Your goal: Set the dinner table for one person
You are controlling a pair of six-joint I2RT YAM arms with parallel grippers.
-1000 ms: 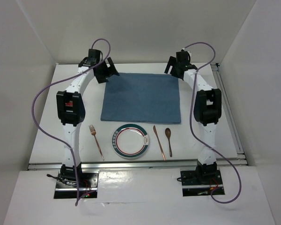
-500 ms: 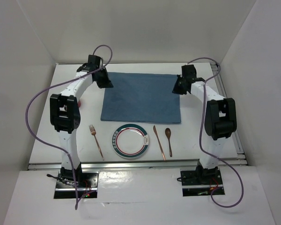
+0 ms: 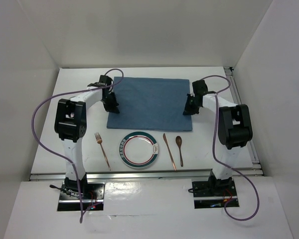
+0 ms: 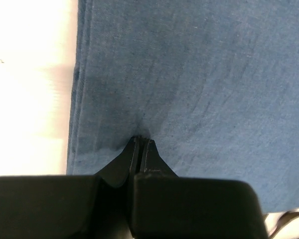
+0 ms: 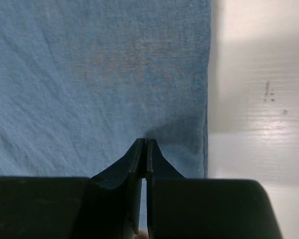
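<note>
Pressing its tips onto the blue cloth placemat (image 3: 150, 102), the left gripper (image 4: 140, 139) has its jaws closed together, with a small pucker at the tips; whether any cloth is pinched cannot be told. The mat's left edge runs just to its left, with bare white dinner table (image 3: 204, 144) beyond. The right gripper (image 5: 143, 141) is closed too, its tips on the cloth and the mat's right edge just to its right. Behind both grippers, toward the bases, lie a fork (image 3: 102, 150), plate (image 3: 138, 149), knife (image 3: 169, 151) and spoon (image 3: 180, 149).
</note>
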